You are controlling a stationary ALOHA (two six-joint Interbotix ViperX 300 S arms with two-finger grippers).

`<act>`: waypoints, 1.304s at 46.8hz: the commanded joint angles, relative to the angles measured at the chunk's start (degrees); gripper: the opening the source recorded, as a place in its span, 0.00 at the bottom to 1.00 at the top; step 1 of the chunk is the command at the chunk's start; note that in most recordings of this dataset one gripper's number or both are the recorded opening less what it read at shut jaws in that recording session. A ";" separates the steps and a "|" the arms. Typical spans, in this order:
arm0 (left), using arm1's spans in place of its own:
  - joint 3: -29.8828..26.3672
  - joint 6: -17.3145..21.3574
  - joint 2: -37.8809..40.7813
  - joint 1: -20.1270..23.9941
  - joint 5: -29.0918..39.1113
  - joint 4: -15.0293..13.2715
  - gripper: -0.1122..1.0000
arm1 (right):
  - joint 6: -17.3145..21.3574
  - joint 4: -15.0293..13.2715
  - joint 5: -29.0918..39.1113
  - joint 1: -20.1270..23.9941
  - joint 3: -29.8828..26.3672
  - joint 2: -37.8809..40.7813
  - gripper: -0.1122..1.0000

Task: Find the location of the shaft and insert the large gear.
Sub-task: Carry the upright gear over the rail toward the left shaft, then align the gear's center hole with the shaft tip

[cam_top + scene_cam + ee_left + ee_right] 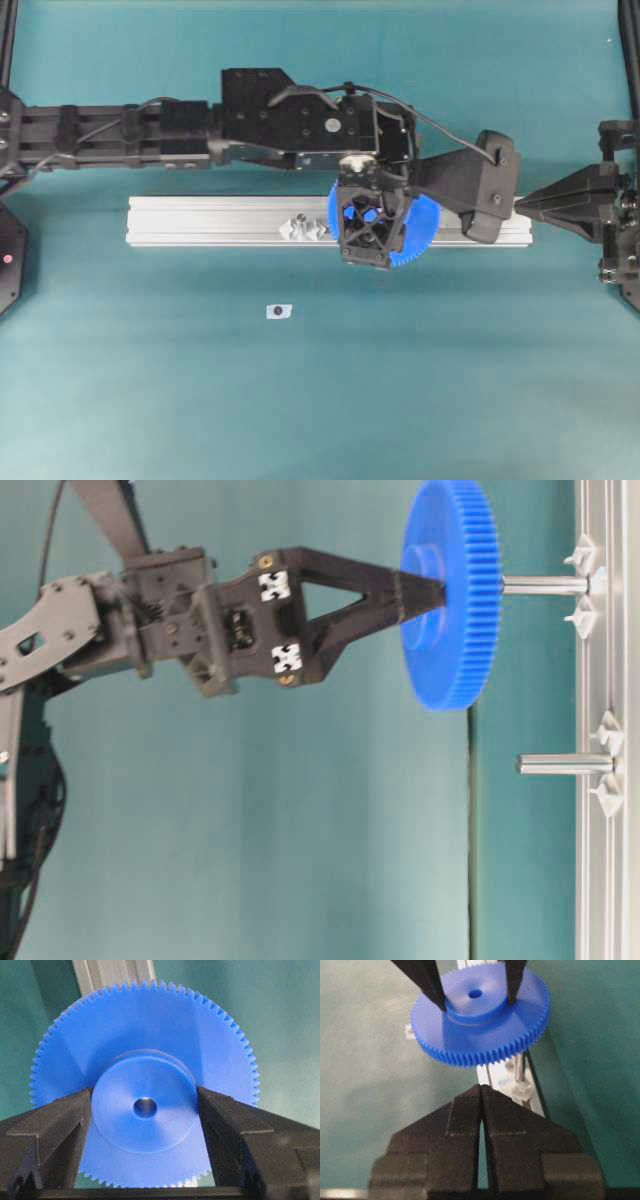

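1. Left tool point(145, 1110) clamps the large gear point(145, 1105) by its raised round hub, keeping the centre hole free for the pin; right tool point(481, 1095) rests pinched shut at the surface's right edge.
2. Ribbed aluminium rail point(200, 222) lies mid-surface.
3. Gear: flat, glossy blue plastic, finely toothed, poised above the rail.
4. Smooth silvery shaft point(545, 584) stands just beneath the gear.
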 commanded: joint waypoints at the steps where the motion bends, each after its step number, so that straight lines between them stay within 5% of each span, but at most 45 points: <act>1: -2.46 0.18 -1.41 0.53 -0.26 0.26 0.74 | 0.53 0.00 -0.26 -0.26 -0.53 0.26 0.11; 61: -4.83 1.49 3.34 2.55 -0.88 0.26 0.74 | 0.53 -0.09 -0.26 -0.26 -0.44 0.26 0.11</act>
